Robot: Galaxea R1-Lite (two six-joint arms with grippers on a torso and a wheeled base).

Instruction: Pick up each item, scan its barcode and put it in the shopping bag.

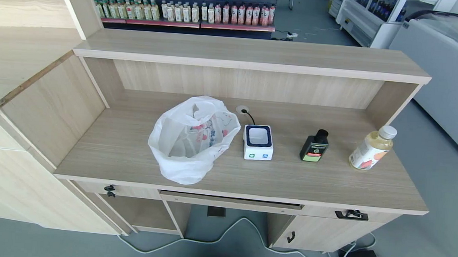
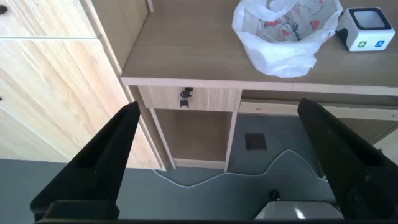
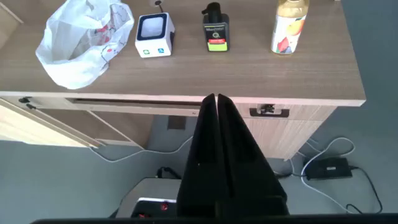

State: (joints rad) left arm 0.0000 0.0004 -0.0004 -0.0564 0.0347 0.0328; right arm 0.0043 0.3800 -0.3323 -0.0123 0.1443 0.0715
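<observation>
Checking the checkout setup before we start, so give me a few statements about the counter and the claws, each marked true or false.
1. The bag stands left of the scanner. True.
2. The dark bottle is inside the bag. False: it stands on the counter, between scanner and juice bottle.
3. The left claw is open. True.
4. The right claw holds the juice bottle. False: it is shut on nothing, away from the counter.

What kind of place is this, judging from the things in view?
Probably a shop's checkout: a barcode scanner and an open shopping bag sit on the counter, with shelves of bottled drinks and a chest freezer behind.
</observation>
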